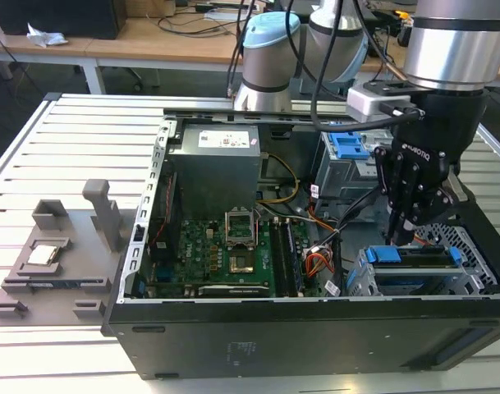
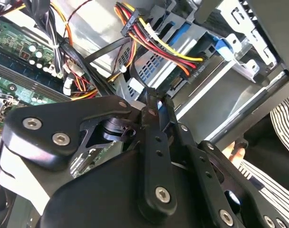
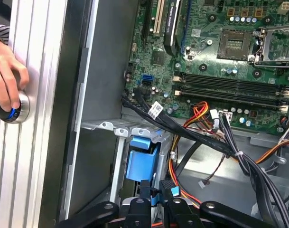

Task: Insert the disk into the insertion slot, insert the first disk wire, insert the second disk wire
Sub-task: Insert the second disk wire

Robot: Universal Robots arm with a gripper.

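Observation:
The disk [image 1: 414, 257], grey in a bright blue caddy, lies inside the insertion slot [image 1: 471, 246], a perforated light grey cage at the case's corner on the exterior view's right. My gripper [image 1: 400, 238] hangs just above the cage's inner end. In both wrist views its fingertips [image 3: 151, 197] [image 2: 156, 97] are pressed together on the black plug of a disk wire [image 2: 137, 76], right at the caddy's blue tab [image 3: 142, 159]. A second plug with red, yellow and black wires [image 2: 191, 71] rests against the cage's back; I cannot tell whether it is seated.
The open case holds a green motherboard [image 1: 225, 246], a grey power supply [image 1: 213, 164] and a metal box with a blue latch [image 1: 348, 148]. Loose cable bundles [image 3: 239, 156] cross beside the cage. A hand [image 3: 6, 76] rests on a knob [image 3: 16, 111] outside the case wall. A grey fixture [image 1: 52, 263] lies on the table.

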